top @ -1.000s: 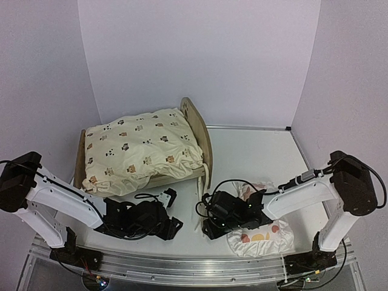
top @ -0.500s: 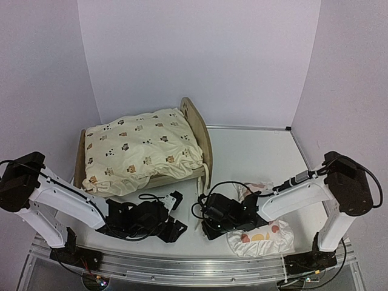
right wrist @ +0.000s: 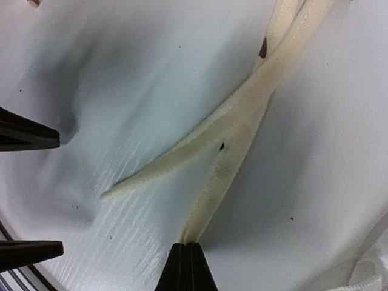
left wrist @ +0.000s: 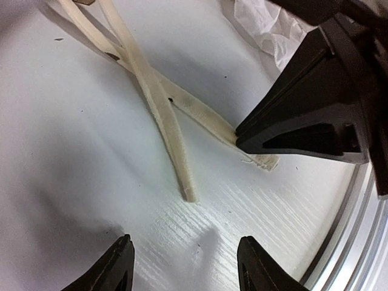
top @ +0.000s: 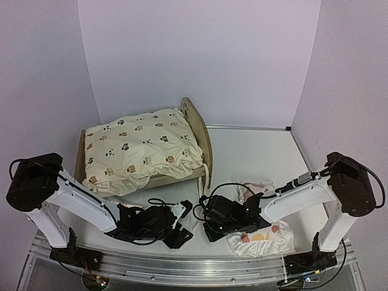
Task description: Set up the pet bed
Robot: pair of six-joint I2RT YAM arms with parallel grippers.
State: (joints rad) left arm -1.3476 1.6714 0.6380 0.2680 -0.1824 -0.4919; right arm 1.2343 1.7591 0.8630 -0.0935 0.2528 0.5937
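Both arms are folded low over the table [top: 254,151], wrists meeting at bottom centre of the top view. The pet bed [top: 203,139] is upper left, with the cream animal-print cushion [top: 139,148] on it. The cushion's two ties trail toward me and cross on the table. The ruffled floral pillow [top: 260,239] is lower right, against my right forearm. My right gripper [right wrist: 187,264] has its fingers pressed together, pinching one tie [right wrist: 218,182] near its end. My left gripper [left wrist: 185,270] is spread and holds nothing, just short of the free tie [left wrist: 173,139].
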